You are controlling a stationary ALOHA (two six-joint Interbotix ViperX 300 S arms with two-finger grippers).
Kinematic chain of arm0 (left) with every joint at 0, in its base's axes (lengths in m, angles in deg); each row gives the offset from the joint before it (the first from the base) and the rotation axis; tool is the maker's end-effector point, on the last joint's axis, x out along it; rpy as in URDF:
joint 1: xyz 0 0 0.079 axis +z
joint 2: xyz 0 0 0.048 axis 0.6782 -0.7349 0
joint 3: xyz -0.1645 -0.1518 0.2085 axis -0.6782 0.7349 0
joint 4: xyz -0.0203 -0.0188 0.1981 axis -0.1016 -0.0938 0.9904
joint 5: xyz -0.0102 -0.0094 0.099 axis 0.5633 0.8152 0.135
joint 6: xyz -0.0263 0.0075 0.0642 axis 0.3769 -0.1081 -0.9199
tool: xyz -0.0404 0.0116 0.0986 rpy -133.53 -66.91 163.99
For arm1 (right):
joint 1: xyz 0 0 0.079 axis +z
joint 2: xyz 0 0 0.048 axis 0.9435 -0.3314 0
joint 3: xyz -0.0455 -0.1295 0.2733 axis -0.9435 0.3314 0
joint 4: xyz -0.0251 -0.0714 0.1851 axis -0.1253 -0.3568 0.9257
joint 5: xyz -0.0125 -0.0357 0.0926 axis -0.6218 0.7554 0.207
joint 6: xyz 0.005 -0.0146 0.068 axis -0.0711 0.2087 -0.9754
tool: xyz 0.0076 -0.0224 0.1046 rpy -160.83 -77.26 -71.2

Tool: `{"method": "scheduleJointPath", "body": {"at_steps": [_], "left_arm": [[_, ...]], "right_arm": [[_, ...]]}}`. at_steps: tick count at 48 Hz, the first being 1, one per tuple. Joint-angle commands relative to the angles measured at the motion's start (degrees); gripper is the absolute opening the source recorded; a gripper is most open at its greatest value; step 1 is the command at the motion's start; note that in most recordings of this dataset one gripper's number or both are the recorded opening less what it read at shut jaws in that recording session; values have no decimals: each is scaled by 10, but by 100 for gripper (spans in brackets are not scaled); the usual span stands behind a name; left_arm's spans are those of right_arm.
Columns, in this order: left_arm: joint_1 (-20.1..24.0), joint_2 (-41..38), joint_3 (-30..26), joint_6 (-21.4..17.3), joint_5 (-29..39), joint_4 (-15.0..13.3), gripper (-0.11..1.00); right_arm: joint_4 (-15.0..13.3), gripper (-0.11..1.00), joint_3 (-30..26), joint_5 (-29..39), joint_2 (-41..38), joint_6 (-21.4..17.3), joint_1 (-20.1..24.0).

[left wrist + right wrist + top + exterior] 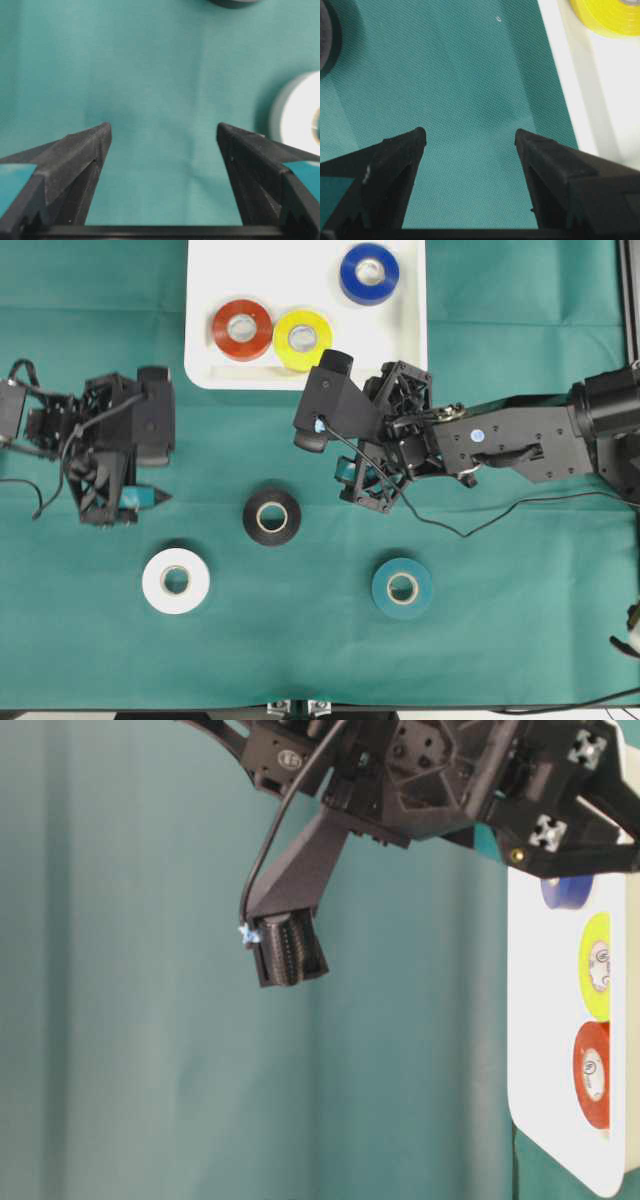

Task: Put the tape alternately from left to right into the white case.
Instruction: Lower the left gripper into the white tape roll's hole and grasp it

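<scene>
Red, yellow and blue tape lie in the white case (205,360) at the bench's far edge. Both claws gape empty. Centre the left claw (140,498) over the white roll (175,581) before descending.

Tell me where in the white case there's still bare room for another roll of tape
Bare room in the white case: the top left corner above the red roll, the strip between the yellow roll and the blue roll, and the right side below the blue one. The lower left is crowded: red and yellow sit side by side.
</scene>
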Motion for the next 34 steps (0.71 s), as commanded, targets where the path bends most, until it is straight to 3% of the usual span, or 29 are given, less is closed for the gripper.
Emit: {"method": "scheduleJointPath", "body": {"at_steps": [1,15,34], "left_arm": [[-20,11,-18,1,-3,-1,82],[-61,11,-39,16,-3,-1,82],[-106,-4,-40,118,-2,-1,82]], "right_arm": [[-2,79,-4,-8,17,-1,1],[-3,79,3,-14,17,-1,1],[-11,79,5,-25,17,0,1]]}}
